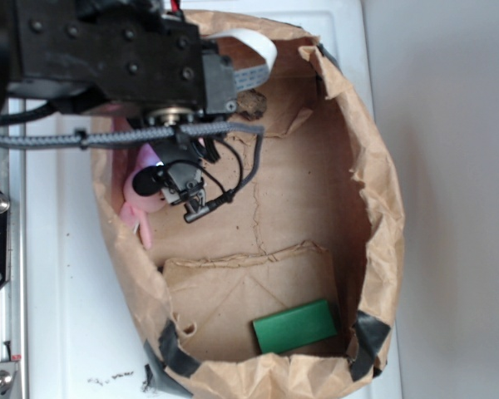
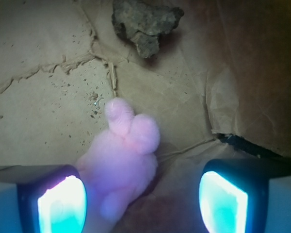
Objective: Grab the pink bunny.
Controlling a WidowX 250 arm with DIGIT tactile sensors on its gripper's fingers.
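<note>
The small soft pink plush bunny (image 2: 123, 160) lies on the brown paper floor of the wide, rolled-down paper bag (image 1: 374, 166), close to the bag's wall below the arm in the exterior view (image 1: 140, 204). In the wrist view it sits between the two glowing cyan-faced fingertips (image 2: 60, 204), nearer the left one and possibly touching it, with its rounded feet pointing up the view. The black gripper (image 2: 143, 204) stands wide open around the toy and grips nothing. Beyond the bunny, well apart, a rough brown-grey lump (image 2: 144, 24) rests on the paper. At the opposite end of the bag, a flat green rectangular block (image 1: 295, 326) lies on a folded paper flap.
</note>
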